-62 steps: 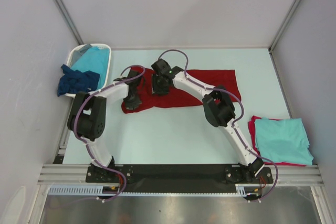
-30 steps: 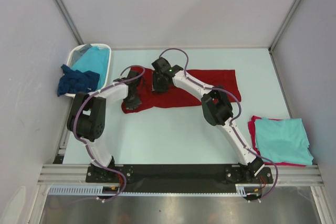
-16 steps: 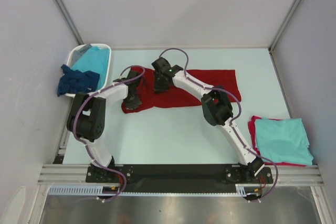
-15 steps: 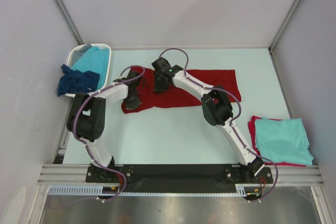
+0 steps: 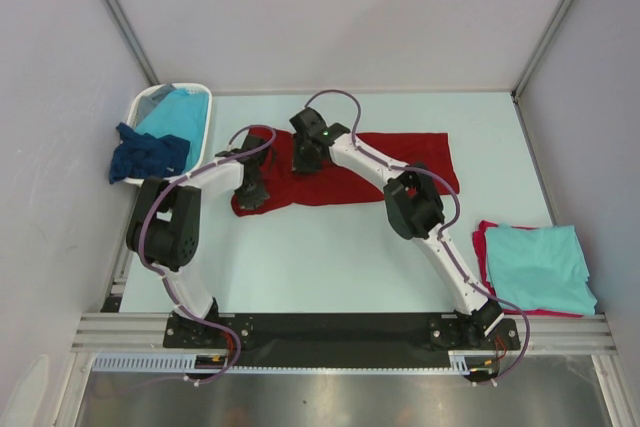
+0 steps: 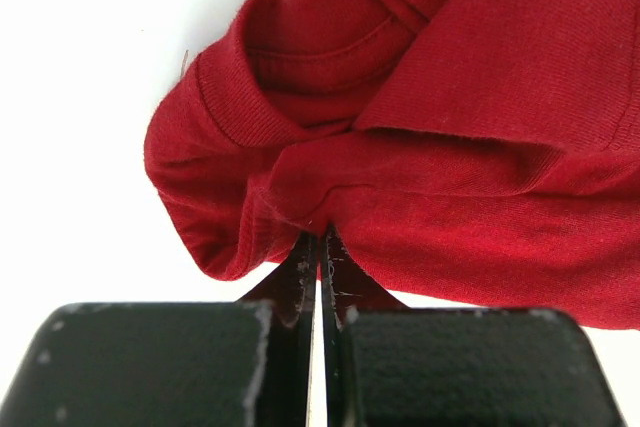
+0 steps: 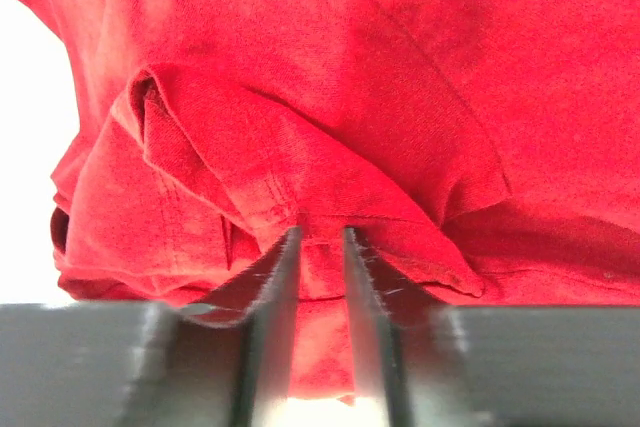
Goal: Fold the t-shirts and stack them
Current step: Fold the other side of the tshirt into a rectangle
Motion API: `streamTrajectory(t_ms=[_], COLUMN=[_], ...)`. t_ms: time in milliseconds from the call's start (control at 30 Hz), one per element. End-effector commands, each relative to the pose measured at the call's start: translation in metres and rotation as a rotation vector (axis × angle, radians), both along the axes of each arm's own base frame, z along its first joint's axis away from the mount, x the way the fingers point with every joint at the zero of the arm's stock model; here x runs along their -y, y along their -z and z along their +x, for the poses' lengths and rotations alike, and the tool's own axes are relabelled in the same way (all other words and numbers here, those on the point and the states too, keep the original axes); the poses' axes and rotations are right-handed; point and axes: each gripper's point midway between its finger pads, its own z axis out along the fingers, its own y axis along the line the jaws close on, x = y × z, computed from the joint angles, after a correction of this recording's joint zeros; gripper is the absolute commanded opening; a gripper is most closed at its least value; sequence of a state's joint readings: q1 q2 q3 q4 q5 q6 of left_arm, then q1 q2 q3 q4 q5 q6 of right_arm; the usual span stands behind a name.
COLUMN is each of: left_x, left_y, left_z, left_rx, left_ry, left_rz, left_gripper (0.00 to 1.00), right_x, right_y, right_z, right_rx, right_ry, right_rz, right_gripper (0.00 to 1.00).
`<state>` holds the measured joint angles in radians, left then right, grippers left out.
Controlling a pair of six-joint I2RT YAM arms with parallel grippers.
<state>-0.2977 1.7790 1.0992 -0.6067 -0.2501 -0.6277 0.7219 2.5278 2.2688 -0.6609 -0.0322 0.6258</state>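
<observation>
— Two grippers on one shirt. Where does it lie?

— The red shirt (image 5: pixel 400 162) is spread flat on the table (image 5: pixel 330 257), just past centre toward twelve o'clock, with its long side running nine to three. My left gripper (image 6: pixel 318 239) is pinched tight on a bunched fold at the nine o'clock end, near the collar. My right gripper (image 7: pixel 320 237) sits at about eleven o'clock of the shirt, its jaws a narrow slit apart with a ridge of cloth at the tips.

— Has the right one got hold?

— I cannot tell. Cloth shows in the slit, but it may only lie beneath the fingers. I judge the step to be gathering this end for a fold toward three o'clock, so I want that settled before I lift.

— How do you do it well?

— I close the right jaws fully on the ridge, then raise both wrists together and level. If one leads, the end twists and the fold lands crooked. I carry low, lay the end square on the three o'clock half, and let go only once it rests flat.

— And after?

— The pile (image 5: pixel 540 267) at four o'clock takes it. A navy shirt (image 5: pixel 148 155) hangs over the basket (image 5: pixel 150 105) at ten o'clock, waiting.
</observation>
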Motion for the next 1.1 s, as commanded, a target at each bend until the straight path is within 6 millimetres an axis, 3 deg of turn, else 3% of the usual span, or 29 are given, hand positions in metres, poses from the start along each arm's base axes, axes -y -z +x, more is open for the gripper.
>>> streamTrajectory(t_ms=[0, 100, 200, 433, 733, 933, 1067], left_x=[-0.005, -0.004, -0.004, -0.006, -0.004, -0.004, -0.003], left_y=[0.012, 0.012, 0.011, 0.011, 0.011, 0.011, 0.012], left_z=[-0.023, -0.023, -0.022, -0.024, -0.024, -0.024, -0.024], left_rx=[-0.081, -0.083, -0.081, -0.083, -0.081, -0.080, -0.083], left_ry=[0.001, 0.002, 0.001, 0.003, 0.006, 0.007, 0.009], left_rz=[0.001, -0.004, -0.006, -0.001, -0.005, -0.010, -0.012], left_gripper=[0.00, 0.00, 0.00, 0.00, 0.00, 0.00, 0.00], right_x=[-0.003, -0.002, -0.003, -0.006, -0.008, -0.011, -0.010], right_y=[-0.024, -0.020, -0.015, -0.007, -0.043, -0.049, -0.037], right_z=[0.007, 0.000, -0.005, -0.006, -0.023, -0.034, -0.033], right_rx=[0.051, 0.042, 0.032, 0.016, 0.074, 0.084, 0.075], right_ry=[0.019, 0.022, 0.021, 0.032, 0.042, 0.042, 0.043], right_rz=[0.020, 0.018, 0.014, 0.015, 0.042, 0.044, 0.029], right_gripper=[0.41, 0.56, 0.61, 0.63, 0.63, 0.62, 0.62])
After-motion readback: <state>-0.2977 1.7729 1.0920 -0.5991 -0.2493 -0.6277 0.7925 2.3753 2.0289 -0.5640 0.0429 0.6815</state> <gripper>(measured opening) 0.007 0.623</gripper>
